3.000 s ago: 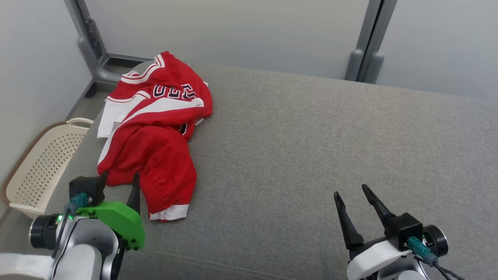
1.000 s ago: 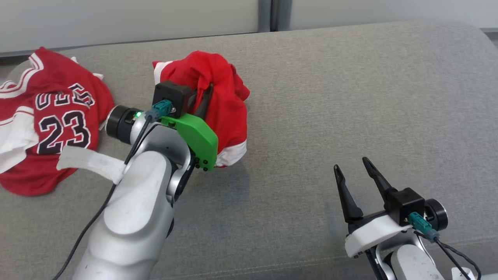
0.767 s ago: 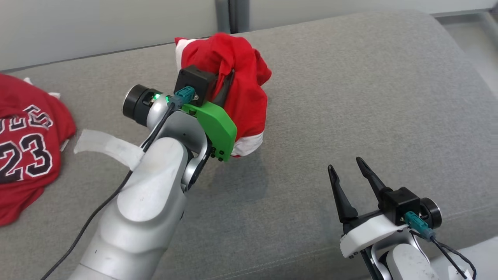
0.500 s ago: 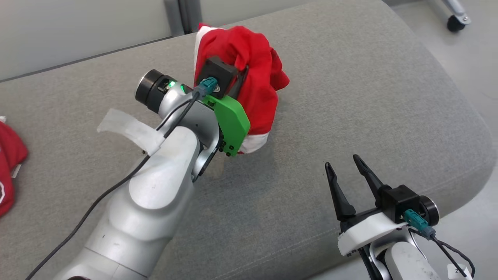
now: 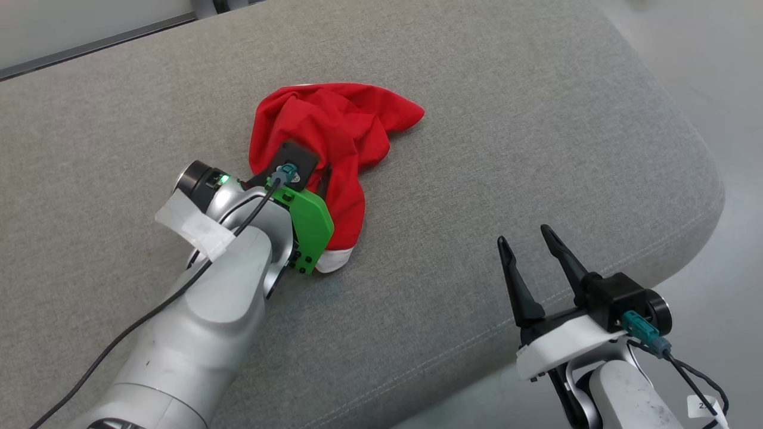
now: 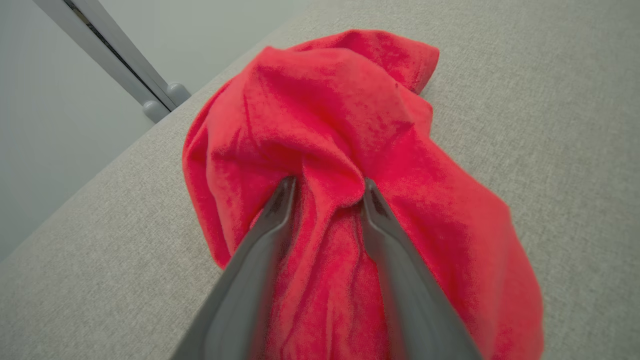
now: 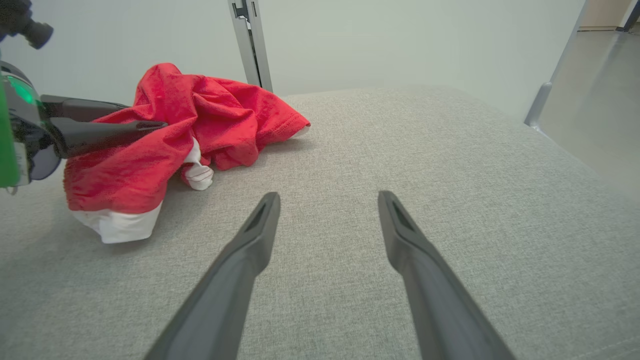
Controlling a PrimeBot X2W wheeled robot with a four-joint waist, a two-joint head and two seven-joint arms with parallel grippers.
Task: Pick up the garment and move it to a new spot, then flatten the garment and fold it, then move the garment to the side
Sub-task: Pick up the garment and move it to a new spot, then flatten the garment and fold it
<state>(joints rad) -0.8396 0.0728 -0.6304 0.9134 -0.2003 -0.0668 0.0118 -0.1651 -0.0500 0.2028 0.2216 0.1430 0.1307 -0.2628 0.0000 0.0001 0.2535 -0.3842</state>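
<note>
The pale left arm [image 5: 202,322] reaches in from the lower left across the grey cushion [image 5: 506,149], with a green cover [image 5: 310,229] at its wrist. The left gripper [image 6: 327,190] is pressed into the garment [image 5: 334,125], its two dark fingers [image 6: 280,210] open around a thick ridge of red cloth that fills the gap between them. The garment lies crumpled in a heap on the cushion, near the middle of the head view. Its white hem [image 5: 335,259] is just beside the green cover, and one red corner points out to the right (the right wrist view also shows a small white fold tucked under the heap). Well apart from it, at the lower right near the cushion's front edge, the right gripper [image 5: 524,237] hovers with its fingers spread and nothing between them. Beyond the cushion's rounded corner is pale floor [image 5: 733,119].
</note>
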